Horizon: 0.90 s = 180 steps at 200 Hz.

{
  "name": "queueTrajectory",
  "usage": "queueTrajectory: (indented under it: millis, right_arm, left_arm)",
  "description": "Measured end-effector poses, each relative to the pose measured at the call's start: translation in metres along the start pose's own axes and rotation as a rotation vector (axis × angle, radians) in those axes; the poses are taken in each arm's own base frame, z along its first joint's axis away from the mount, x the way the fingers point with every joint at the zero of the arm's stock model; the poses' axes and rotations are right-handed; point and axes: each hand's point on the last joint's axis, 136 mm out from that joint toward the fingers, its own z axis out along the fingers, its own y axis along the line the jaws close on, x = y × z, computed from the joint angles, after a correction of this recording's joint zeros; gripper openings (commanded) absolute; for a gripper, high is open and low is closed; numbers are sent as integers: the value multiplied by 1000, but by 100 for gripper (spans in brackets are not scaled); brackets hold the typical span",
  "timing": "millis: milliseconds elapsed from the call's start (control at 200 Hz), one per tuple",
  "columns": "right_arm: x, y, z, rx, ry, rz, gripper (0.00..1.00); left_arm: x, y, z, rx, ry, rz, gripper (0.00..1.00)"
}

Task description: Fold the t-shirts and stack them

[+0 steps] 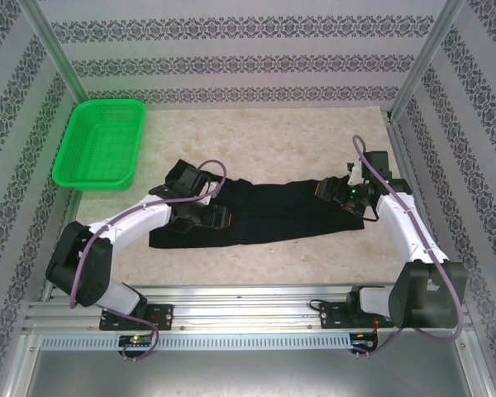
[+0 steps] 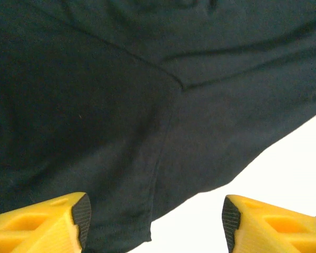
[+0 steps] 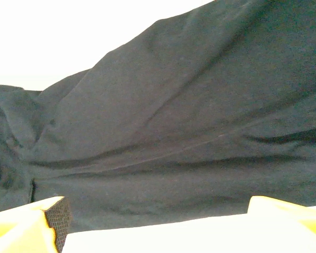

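The t-shirt [image 1: 269,217] is laid beneath both pincers, folded into a long strip. The left gripper [image 2: 155,217] and right gripper [image 3: 157,211] are held open, empty. Crosswise folds and stacking are judged outstanding.

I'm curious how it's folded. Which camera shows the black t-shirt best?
The top external view: the t-shirt's full length lies as a folded strip across the table. The left wrist view shows close-up seams and a hem; the right wrist view, creased fabric.

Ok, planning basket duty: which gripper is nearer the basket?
Left. The left gripper is at the shirt's left end, closer to the basket; the right gripper is at its right end.
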Motion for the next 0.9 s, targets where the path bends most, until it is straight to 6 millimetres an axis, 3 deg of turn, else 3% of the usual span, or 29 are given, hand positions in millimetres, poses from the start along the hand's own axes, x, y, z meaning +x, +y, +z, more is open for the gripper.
queueTrajectory:
  millis: [210, 425, 649, 899]
  right_arm:
    - [-19, -31, -4, 118, -15, 76, 87]
    - [-63, -45, 3, 178, -32, 97, 83]
    - [-102, -60, 38, 224, 12, 107, 73]
    - [-126, -73, 72, 252, 48, 115, 62]
  left_arm:
    - [-59, 17, -13, -119, -135, -87, 74]
    - [-118, 78, -24, -288, -236, -229, 73]
    - [-135, 125, 5, -388, -204, -318, 71]
    - [-153, 138, 34, -388, -186, -376, 65]
